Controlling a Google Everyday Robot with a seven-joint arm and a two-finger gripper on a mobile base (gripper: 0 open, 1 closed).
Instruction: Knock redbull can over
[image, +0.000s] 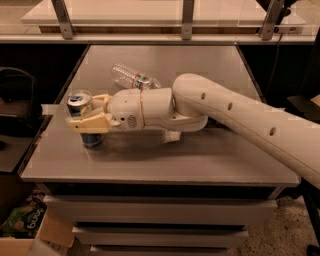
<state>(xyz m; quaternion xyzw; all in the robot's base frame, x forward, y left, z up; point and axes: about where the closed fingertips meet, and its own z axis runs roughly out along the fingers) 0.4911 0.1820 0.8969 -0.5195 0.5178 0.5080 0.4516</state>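
Observation:
The redbull can stands near the left edge of the grey table, blue and silver with a silver top, leaning slightly left. My gripper reaches in from the right at mid-height of the can. One yellowish finger crosses the can's front and the other sits behind it, so the can is held between them. The can's base rests on the table.
A clear plastic water bottle lies on its side behind my wrist. A small white scrap lies under my arm. The table's left edge is close to the can. A cardboard box sits on the floor at lower left.

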